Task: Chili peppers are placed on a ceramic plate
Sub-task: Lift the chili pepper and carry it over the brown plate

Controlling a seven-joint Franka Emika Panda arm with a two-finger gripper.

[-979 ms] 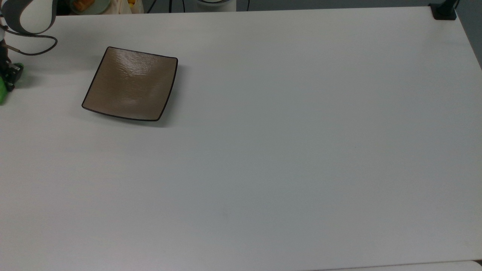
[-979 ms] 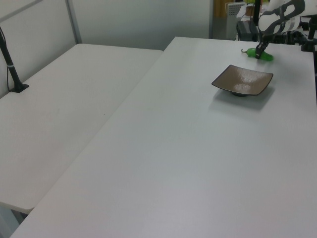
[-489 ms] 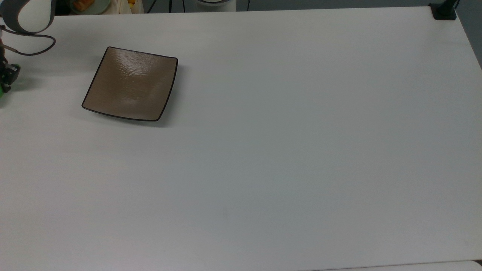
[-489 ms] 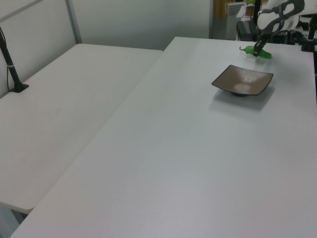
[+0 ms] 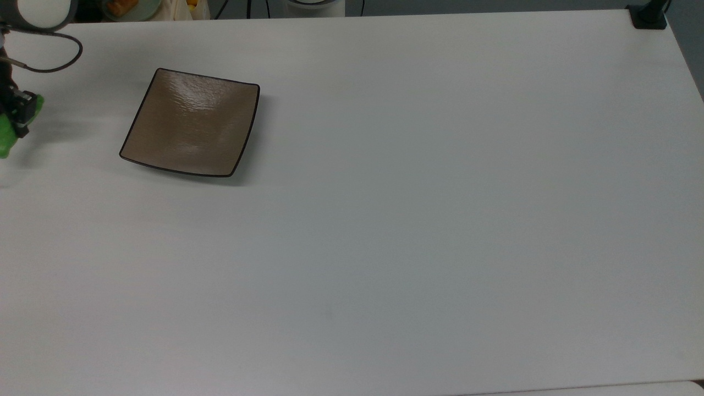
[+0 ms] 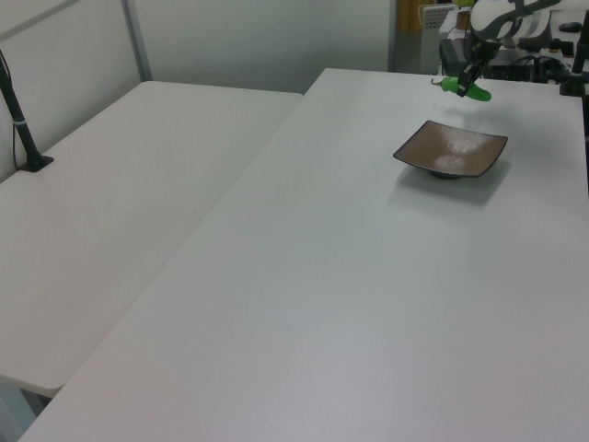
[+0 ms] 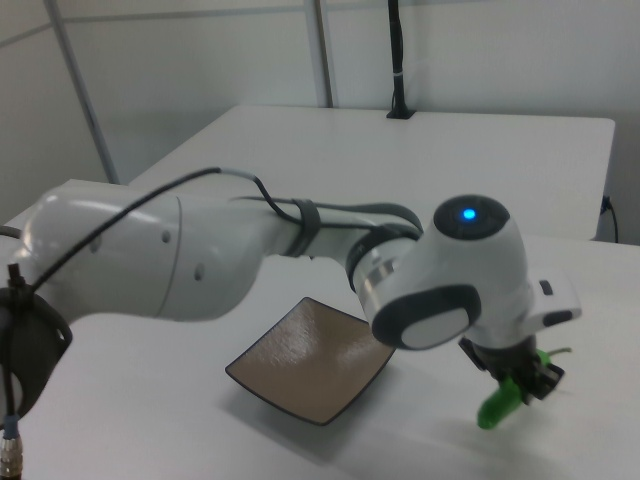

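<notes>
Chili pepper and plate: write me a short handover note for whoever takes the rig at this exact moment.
Gripper: shut on the chili pepper, holding it clear above the table.
Chili pepper: in the air, off to the top view's left of the ceramic plate, not over it.
Ceramic plate: flat on the table, nothing on it.
Done: pepper grasped and raised.
Left: carry it over the plate, lower, release.
</notes>
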